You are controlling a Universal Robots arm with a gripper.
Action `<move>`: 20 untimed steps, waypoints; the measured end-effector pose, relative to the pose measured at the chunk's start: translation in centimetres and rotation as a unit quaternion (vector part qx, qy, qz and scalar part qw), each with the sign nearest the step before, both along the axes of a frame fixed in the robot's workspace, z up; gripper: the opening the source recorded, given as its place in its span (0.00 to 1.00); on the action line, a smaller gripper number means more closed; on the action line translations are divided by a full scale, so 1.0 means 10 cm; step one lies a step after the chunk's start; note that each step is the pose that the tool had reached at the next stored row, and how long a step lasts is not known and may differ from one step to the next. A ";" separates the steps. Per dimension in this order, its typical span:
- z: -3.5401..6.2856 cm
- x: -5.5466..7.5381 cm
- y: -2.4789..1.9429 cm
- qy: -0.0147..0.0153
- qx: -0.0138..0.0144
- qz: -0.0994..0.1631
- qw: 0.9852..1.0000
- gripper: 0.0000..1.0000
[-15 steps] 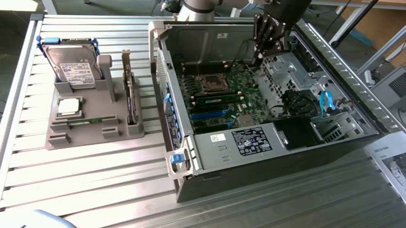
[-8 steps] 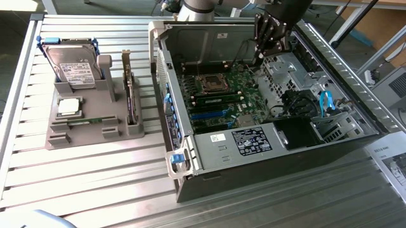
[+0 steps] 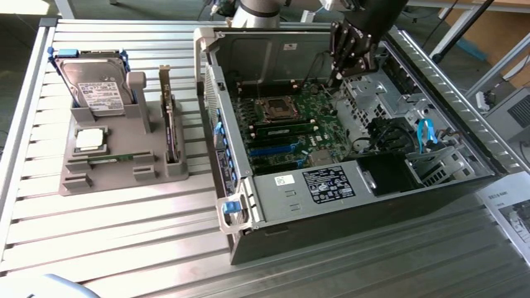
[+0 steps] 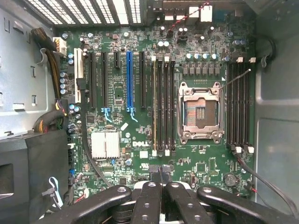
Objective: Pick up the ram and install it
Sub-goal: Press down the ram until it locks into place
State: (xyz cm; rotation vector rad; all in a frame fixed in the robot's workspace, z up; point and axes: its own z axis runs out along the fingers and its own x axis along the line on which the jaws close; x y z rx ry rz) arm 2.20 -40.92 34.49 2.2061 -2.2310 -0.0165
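Over the open computer case (image 3: 240, 205), high above the board (image 4: 140, 140), hangs the end effector (image 3: 352, 71). In the wrist view its fingers (image 4: 161, 184) sit pressed together w/ nothing between them: closed and empty.

Findings, ram:
- One ram stick (image 3: 110, 158) appears to lie flat in a low slot of the grey holder (image 3: 108, 180) on the table (image 3: 124, 248), at the ext. view's left. It is near a silver chip (image 3: 89, 139), w/ the hard drive (image 3: 91, 81) behind it and the upright card (image 3: 170, 124) alongside. It is well apart from the end effector. It shows small, so we id. it w/ some reserve.
- A seated stick (image 3: 284, 131) stands in one memory slot just beside the processor socket (image 4: 201, 112). The wrist view shows it as a thin gold-edged line (image 4: 154, 105). The neighbouring slots look vacant.

Assessment: we cannot tell which of the two is the stick the job means. If the holder one, pickup has not begun and both steps are left, i.e. approx. nil progress. If the seated one, the install looks complete. We cannot confirm the latches are shut. On balance we lean to the first reading: an empty, closed end effector far from a stick waiting in its holder.
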 end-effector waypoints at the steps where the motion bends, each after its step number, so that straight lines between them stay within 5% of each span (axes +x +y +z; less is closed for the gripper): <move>1: -0.016 0.00 0.000 0.000 0.000 0.000 1.000 0.10; 20: -0.373 0.00 0.000 0.000 0.000 0.000 1.000 0.10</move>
